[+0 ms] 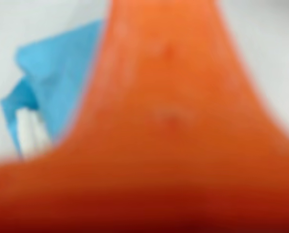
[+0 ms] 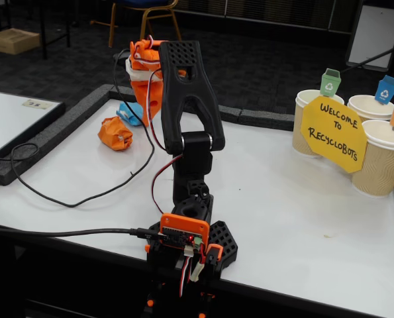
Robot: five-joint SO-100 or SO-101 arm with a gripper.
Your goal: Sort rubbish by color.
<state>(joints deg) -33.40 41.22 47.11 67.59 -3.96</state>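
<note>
Although the gripper is reached out over the far left part of the white table in the fixed view, its fingers show only partly, just left of the arm's own black upper link, and whether they stand apart or together cannot be told. Seen from the wrist view, a blurred orange finger fills most of the picture, so close to the lens that no gap shows. Just left of that finger lies the light blue paper ball, crumpled, with a patch of white at its lower edge, on the pale table surface. Seen from the fixed view, the same blue ball peeks out just beside the gripper, low and to its left. Near it, further left, the orange paper ball rests on the table with a bit of white tape on it. Well apart, at the right end of the table, stand three beige paper cups with coloured tags, and a yellow sign reading "Welcome to Recyclobots" leans before them. Black cables trail across the near left of the table.
</note>
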